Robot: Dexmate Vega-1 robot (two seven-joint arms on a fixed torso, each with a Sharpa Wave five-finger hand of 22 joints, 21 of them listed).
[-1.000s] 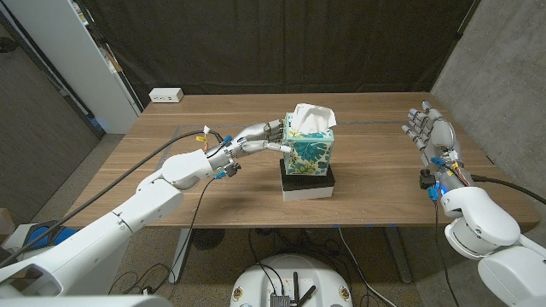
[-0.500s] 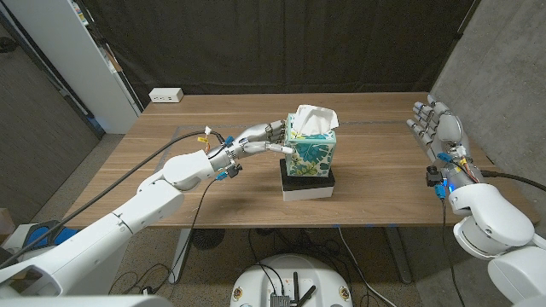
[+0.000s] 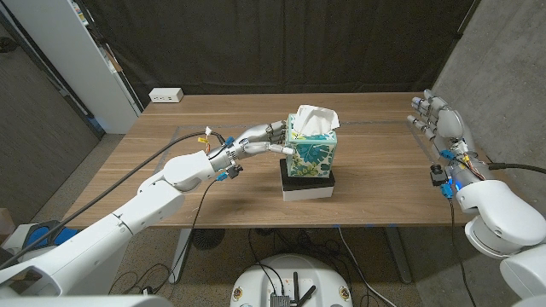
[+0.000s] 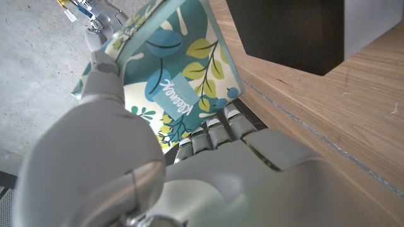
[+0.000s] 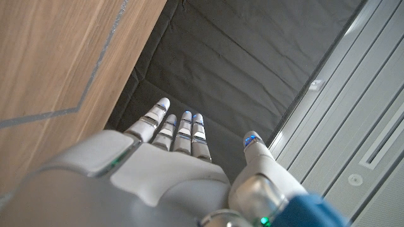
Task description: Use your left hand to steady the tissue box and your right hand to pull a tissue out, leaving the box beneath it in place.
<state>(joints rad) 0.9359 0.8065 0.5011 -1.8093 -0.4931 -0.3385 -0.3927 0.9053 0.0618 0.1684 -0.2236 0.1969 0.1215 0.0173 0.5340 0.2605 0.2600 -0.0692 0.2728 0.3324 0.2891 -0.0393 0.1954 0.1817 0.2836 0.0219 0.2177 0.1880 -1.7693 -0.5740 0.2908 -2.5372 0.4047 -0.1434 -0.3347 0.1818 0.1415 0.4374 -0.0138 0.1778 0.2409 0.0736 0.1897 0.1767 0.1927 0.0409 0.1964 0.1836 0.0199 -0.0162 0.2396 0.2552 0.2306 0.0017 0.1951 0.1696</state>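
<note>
1. Left hand (image 3: 263, 136), silver-grey and jointed: fingers (image 4: 211, 129) pressed against the side of the teal leaf-patterned cardboard tissue box (image 3: 309, 152), thumb along its near face; a grasp that holds the box between thumb and fingers.
2. Same contact from the left wrist view: fingertips flat on the printed panel of the box (image 4: 170, 88), well above its lower edge.
3. Right hand (image 3: 441, 124): fingers (image 5: 180, 131) spread and straight, holding nothing, raised at the table's far right edge, well apart from the box.
4. White crumpled tissue (image 3: 314, 118): standing up out of the box's top opening, untouched.
5. Tissue box held in the air just above a low black-and-white rectangular base box (image 3: 307, 183), near the middle of the brown wooden table (image 3: 375, 170).
6. Judged step: steadying in place, reach of the right hand not yet made; most of the task ahead.
7. For a good pull: approach from above and from the right, pinch only the upper fold of the tissue between thumb and one finger, draw straight upward.
8. Left-hand grip best kept firm and level; a loose grip likely to let the tissue box fall onto the base, or shift the base itself.
9. Risk, as judged: a slanted pull tipping the light cardboard box toward the right hand; a low pinch catching the box rim.
</note>
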